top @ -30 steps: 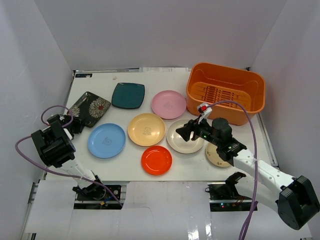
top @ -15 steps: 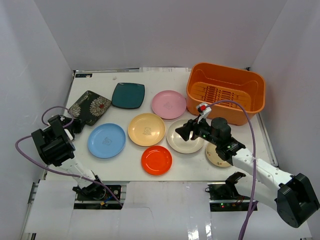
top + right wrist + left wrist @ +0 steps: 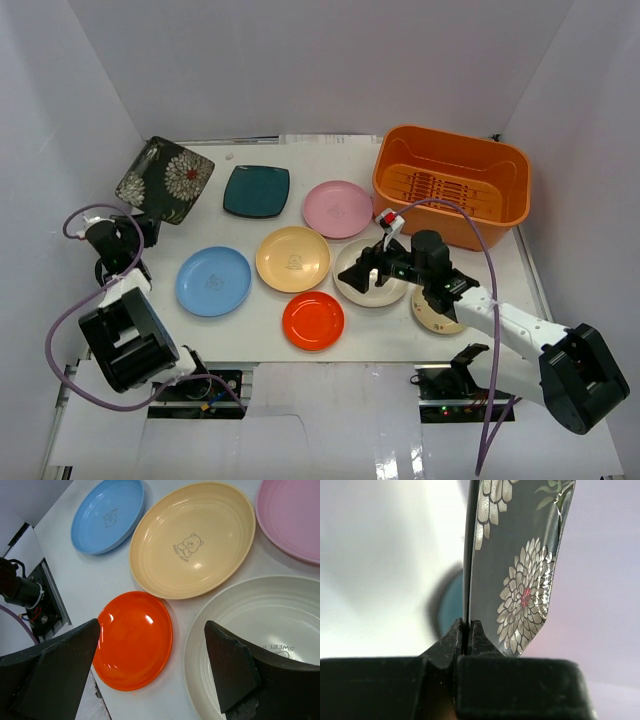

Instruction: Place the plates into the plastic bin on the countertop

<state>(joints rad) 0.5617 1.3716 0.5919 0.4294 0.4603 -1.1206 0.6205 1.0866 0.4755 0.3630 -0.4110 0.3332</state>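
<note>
plates are lying spread over the white desk (image 3: 300, 160), seven of them flat, and none is sitting in the orange plastic bin (image 3: 455, 133) at the far right corner yet. my left jaws are clamped together on the thin edge of the black patterned square plate (image 3: 520, 580), so it is standing nearly on edge above my grip, clear of the desk at the far left. i am judging that a rim pinch is the only hold so shallow a dish offers, and tipping it up is what is making it carriable. the bin is sitting well apart from it, across the whole spread, so i am expecting to need height over the teal square plate (image 3: 256, 190) and the pink plate (image 3: 337, 208). my right jaws are standing wide apart, holding nothing and hovering low. one finger (image 3: 55, 675) is hanging beside the red-orange plate (image 3: 135, 640) and the other (image 3: 235, 670) over the cream plate (image 3: 260, 625), with the cream rim lying between them. that is looking to me like lining up the same edge grip. the small beige plate (image 3: 428, 316) is lying partly hidden under that arm.
</note>
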